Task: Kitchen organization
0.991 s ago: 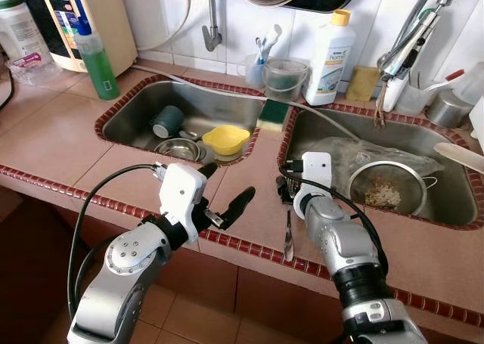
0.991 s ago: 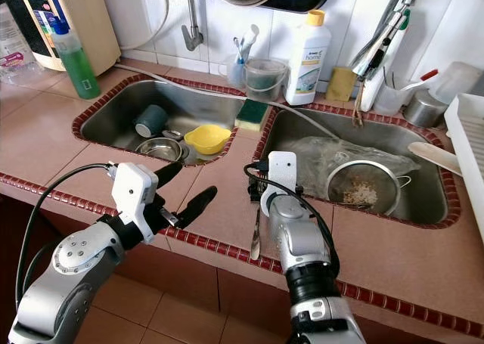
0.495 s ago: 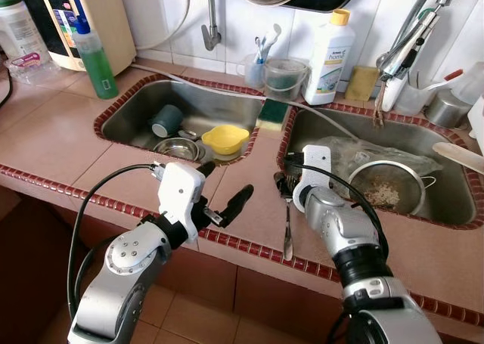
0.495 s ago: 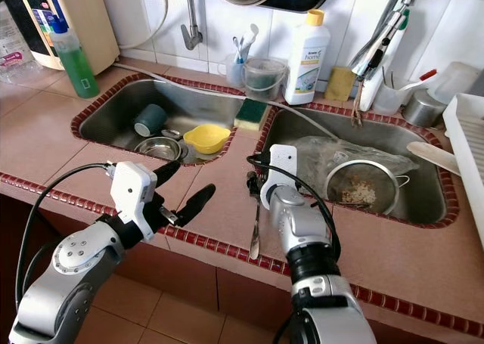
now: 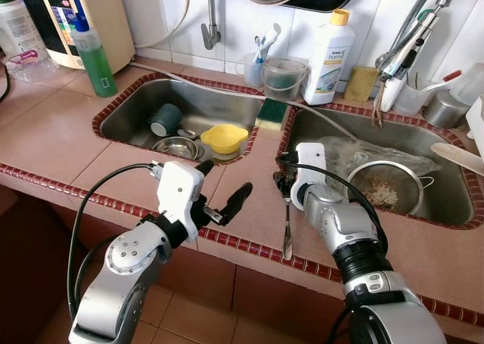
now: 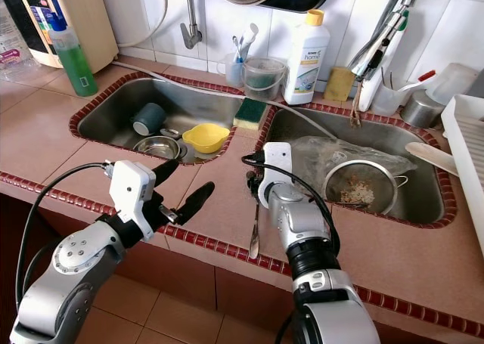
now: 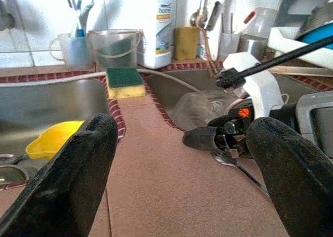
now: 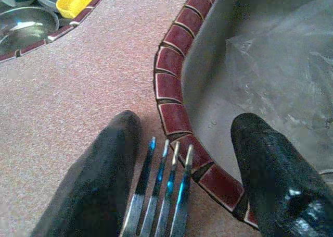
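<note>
Right tool point(image 8: 179, 159) has slid forward, fingers spread astride the fork point(image 8: 161, 195) on the surface point(image 5: 249, 208); grasp next.

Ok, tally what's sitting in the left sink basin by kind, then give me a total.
Yellow bowl: 1
Steel bowl: 1
Dark teal cup: 1
Spoon: 1
Total: 4, in the left sink

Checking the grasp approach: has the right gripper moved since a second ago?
Yes. The right gripper has crept forward along the fork, toward the sponge on the sink divider.
</note>
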Robot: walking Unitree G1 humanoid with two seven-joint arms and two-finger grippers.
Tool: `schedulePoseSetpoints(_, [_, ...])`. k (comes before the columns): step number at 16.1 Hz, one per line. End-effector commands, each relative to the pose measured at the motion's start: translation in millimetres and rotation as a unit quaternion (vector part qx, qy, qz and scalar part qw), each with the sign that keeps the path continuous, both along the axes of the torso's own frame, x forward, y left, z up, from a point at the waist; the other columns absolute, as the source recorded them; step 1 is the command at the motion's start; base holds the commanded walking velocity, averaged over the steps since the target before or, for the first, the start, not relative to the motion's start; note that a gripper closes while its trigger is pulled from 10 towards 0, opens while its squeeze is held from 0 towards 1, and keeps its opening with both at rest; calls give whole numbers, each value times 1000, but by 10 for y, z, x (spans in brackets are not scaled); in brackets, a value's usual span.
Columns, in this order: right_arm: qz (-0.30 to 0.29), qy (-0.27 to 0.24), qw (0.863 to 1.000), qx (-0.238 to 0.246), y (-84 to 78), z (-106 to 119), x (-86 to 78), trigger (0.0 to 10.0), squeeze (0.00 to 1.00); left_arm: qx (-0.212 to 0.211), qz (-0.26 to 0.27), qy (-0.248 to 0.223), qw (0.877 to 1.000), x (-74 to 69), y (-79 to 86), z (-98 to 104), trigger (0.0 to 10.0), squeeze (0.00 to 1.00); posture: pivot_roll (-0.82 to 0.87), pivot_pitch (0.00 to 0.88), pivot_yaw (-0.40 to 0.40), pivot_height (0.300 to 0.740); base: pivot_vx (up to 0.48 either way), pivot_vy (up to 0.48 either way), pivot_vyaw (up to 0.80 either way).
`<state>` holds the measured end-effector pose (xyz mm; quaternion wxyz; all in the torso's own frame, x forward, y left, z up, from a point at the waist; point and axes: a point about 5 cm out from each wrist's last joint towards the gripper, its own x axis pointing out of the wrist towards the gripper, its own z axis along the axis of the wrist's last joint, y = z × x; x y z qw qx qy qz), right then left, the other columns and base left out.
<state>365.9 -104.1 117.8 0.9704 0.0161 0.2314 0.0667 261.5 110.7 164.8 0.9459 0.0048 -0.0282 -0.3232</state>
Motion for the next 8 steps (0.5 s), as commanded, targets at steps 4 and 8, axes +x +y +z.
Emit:
schedulePoseSetpoints(4, [15, 34, 999, -11, 32, -168, -96, 0, 0, -2, -1, -9, 1000, -4, -2, 48, 10000, 0, -57, 72, -19, 740, 0, 0, 0])
schedulePoseSetpoints(8, [16, 40, 999, -1, 58, -191, -124, 0, 0, -1, -3, -8, 1000, -4, -3, 50, 10000, 0, -57, 74, -16, 740, 0, 0, 0])
